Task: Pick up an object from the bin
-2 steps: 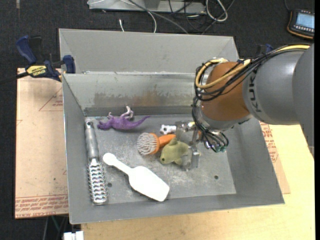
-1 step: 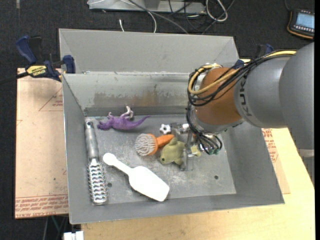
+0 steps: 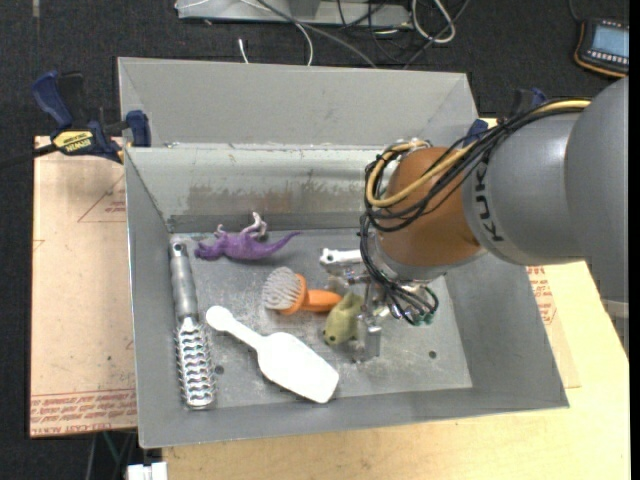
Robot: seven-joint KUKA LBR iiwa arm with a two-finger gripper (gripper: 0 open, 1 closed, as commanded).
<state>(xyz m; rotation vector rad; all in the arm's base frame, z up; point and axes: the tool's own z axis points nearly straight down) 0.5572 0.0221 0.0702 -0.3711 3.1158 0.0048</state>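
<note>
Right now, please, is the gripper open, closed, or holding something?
Gripper: cannot be told. It sits low in the bin beside a small olive-green thing, next to the orange brush.

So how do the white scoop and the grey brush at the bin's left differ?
The white scoop is smooth with a broad flat end; the grey brush has a ribbed, shiny head. The scoop lies diagonally; the brush runs straight along the left wall. Both are long-handled and lie flat.

One marking legible: black lettering "KUK", the rest out of sight, running up the robot's grey arm housing [image 3: 540,188].
</note>
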